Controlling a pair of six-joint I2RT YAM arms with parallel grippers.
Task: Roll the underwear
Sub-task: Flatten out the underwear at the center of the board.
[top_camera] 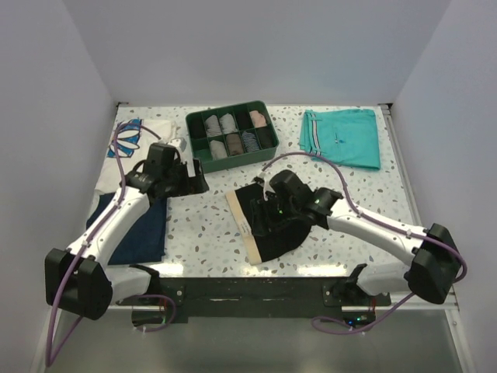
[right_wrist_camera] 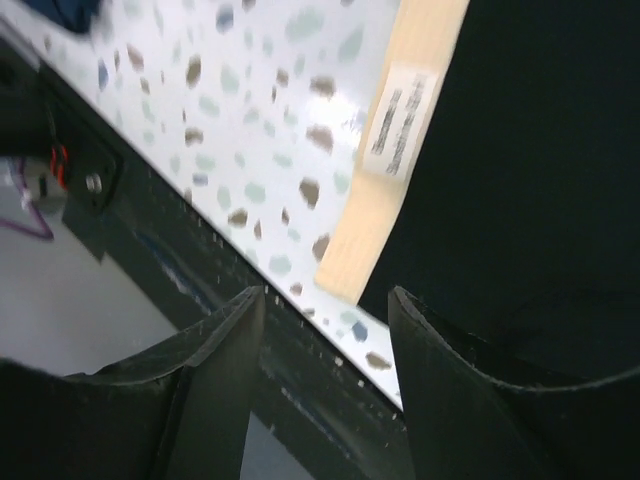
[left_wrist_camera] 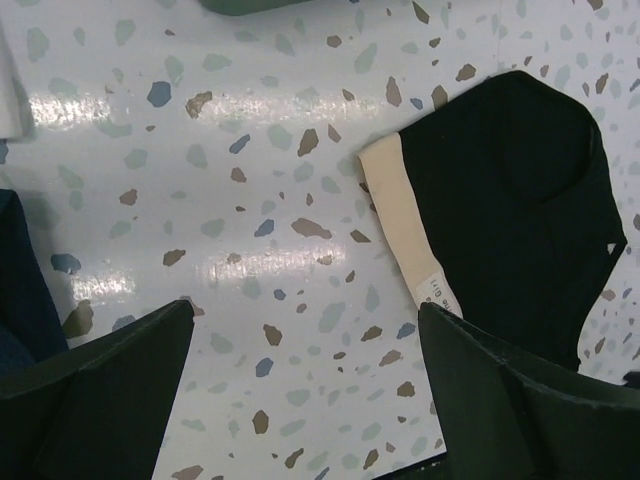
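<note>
The underwear [top_camera: 273, 233] lies flat on the table near the front edge, black, with a beige waistband [top_camera: 242, 225] along its left side. My right gripper [top_camera: 262, 220] hovers over it, open and empty. In the right wrist view the black fabric [right_wrist_camera: 540, 150] and the labelled waistband [right_wrist_camera: 400, 130] lie beyond the open gripper [right_wrist_camera: 325, 310], which hangs over the table's front edge. My left gripper [top_camera: 198, 185] is open and empty, left of the underwear and behind it. In the left wrist view the open gripper [left_wrist_camera: 305, 340] is over bare table, the underwear [left_wrist_camera: 510, 200] to its right.
A green compartment tray [top_camera: 265, 109] with several small rolls stands at the back centre. Teal shorts [top_camera: 342, 136] lie at the back right. A navy folded garment [top_camera: 136, 229] lies at the front left under the left arm. A white patterned cloth [top_camera: 140, 132] lies at the back left.
</note>
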